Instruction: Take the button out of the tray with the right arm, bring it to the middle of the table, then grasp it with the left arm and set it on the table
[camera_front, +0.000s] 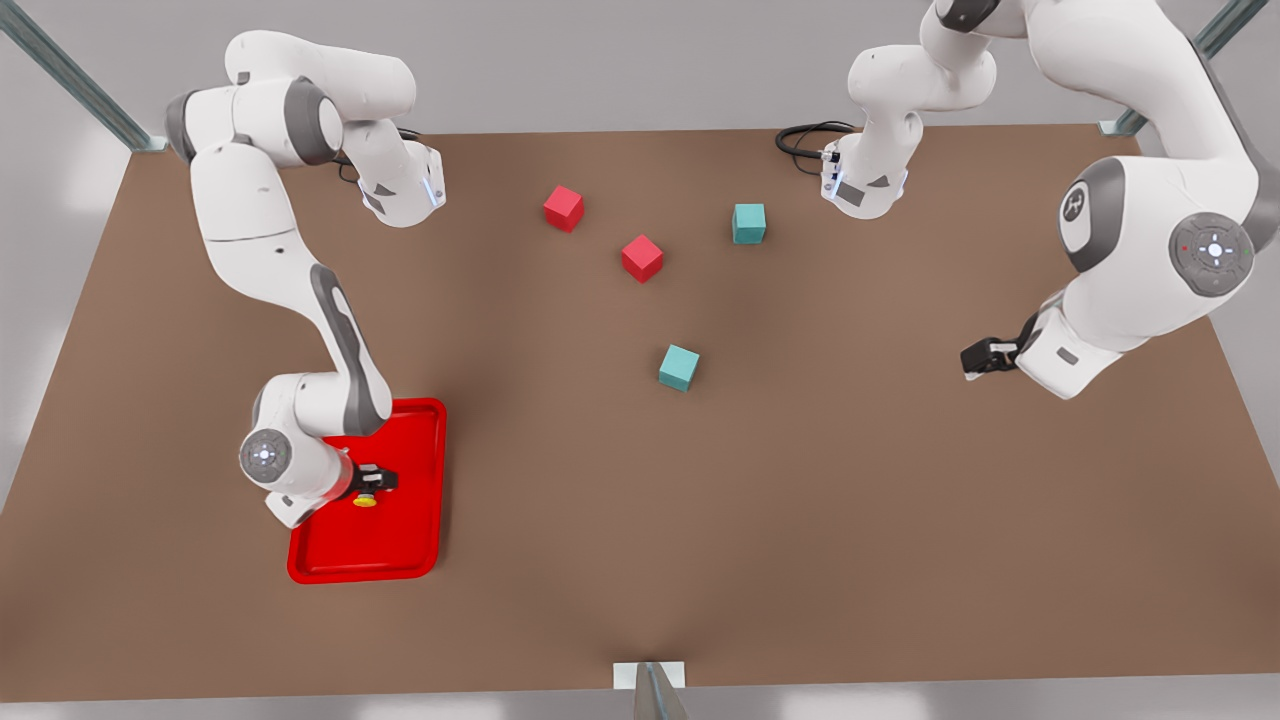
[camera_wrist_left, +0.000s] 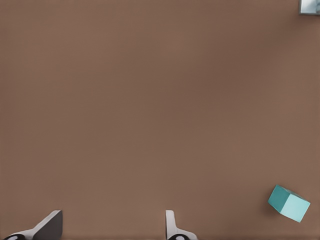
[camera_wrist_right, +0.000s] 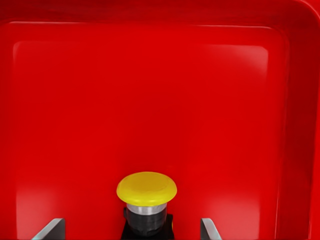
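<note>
A: Where is the tiny push-button with the dark boxy body and round yellow cap (camera_front: 365, 498) sitting?

B: It is lying inside the flat bright red rectangular tray with the low rim (camera_front: 400, 555), at the lower left of the front view. In the right wrist view the button (camera_wrist_right: 146, 200) is showing between the two grey fingertips (camera_wrist_right: 50, 229), with clear red tray floor (camera_wrist_right: 150, 100) on either side of it.

A: So the right gripper (camera_front: 372, 480) is not pinching it?

B: Its fingers are standing spread, one on each side of the button and apart from it. The right gripper (camera_wrist_right: 131, 229) is hanging low over the tray.

A: And the other arm?

B: The left gripper (camera_front: 985, 357) is waiting at the front view's right, over the plain matte brown tabletop (camera_front: 800, 550). In the left wrist view its fingers are spread too (camera_wrist_left: 111, 227), with nothing between them but bare table (camera_wrist_left: 150, 100).

A: Anything else lying about?

B: Two small red cubes (camera_front: 564, 208) (camera_front: 642, 258) and two small teal cubes (camera_front: 748, 223) (camera_front: 679, 367) are resting near the table's middle, well apart from the tray. One teal cube (camera_wrist_left: 289, 203) is showing in the left wrist view.
</note>
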